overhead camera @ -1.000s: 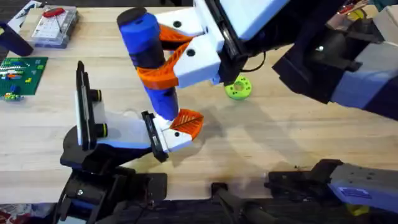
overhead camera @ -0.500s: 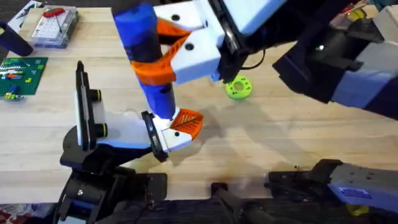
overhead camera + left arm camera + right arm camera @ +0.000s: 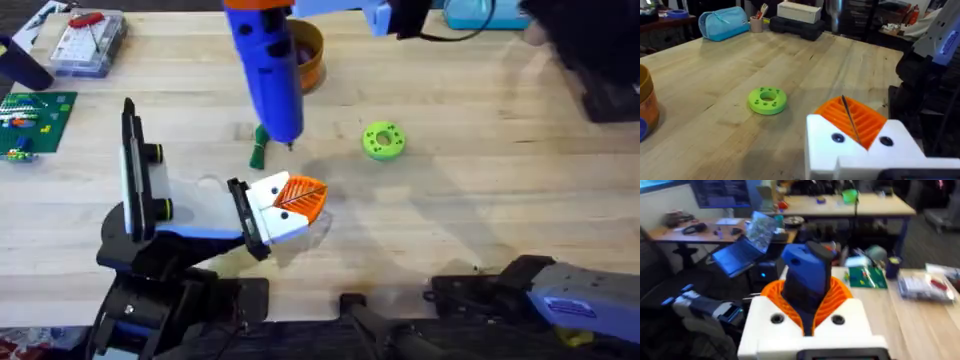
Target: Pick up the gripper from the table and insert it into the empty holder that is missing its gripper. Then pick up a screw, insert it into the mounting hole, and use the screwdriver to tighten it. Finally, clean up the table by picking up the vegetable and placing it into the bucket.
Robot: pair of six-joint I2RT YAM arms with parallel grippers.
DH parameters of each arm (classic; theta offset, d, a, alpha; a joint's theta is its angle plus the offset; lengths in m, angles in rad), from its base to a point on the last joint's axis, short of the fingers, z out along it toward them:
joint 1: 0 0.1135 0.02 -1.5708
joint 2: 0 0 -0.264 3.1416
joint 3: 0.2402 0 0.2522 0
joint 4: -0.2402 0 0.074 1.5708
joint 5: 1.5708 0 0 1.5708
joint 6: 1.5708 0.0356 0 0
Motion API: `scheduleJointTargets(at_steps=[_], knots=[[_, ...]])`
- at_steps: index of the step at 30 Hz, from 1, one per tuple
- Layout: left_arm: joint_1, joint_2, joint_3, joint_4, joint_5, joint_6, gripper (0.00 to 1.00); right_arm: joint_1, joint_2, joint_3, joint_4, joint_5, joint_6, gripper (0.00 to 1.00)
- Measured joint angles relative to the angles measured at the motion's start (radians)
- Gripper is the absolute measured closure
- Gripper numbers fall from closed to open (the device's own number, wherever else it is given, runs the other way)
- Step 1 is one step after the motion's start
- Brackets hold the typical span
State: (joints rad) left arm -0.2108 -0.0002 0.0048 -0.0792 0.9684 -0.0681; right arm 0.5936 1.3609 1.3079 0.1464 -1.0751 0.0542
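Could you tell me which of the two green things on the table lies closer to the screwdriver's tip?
The vegetable: slender and dark green, it lies just beside the screwdriver tip, whereas the bright green ring-shaped disc sits farther off.

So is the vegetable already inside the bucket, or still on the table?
Still on the table. The vegetable lies on the wood beneath the screwdriver, apart from the bucket.

right gripper (image 3: 807, 315): lifts away toward the far side, carrying the screwdriver (image 3: 265, 65) | screwdriver: tip now off the left gripper (image 3: 290, 205), hanging above the vegetable (image 3: 259, 148) | vegetable and bucket (image 3: 303, 52): now uncovered
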Motion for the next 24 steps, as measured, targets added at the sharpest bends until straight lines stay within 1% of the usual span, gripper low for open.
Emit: scheduleJointTargets(at_steps=[1,4,6,9,13,16,21,24], knots=[[0.0,0.0,0.0,0.0,0.0,0.0,0.988,-0.004,0.0,0.011,-0.057,0.019,-0.027,0.951],[0.0,0.0,0.0,0.0,0.0,0.0,0.988,-0.019,0.0,0.07,-0.291,0.131,-0.136,0.952],[0.0,0.0,0.0,0.0,0.0,0.0,0.988,-0.034,0.0,0.109,-0.424,0.226,-0.216,0.952],[0.0,0.0,0.0,0.0,0.0,0.0,0.988,-0.068,0.0,0.147,-0.552,0.355,-0.314,0.952],[0.0,0.0,0.0,0.0,0.0,0.0,0.988,-0.131,0.001,0.158,-0.684,0.565,-0.399,0.952],[0.0,0.0,0.0,0.0,0.0,0.0,0.988,-0.172,0.008,0.158,-0.746,0.722,-0.429,0.951],[0.0,0.0,0.0,0.0,0.0,0.0,0.988,-0.21,0.033,0.159,-0.854,0.932,-0.464,0.952],[0.0,0.0,0.0,0.0,0.0,0.0,0.988,-0.233,0.059,0.16,-0.899,1.047,-0.528,0.952]])
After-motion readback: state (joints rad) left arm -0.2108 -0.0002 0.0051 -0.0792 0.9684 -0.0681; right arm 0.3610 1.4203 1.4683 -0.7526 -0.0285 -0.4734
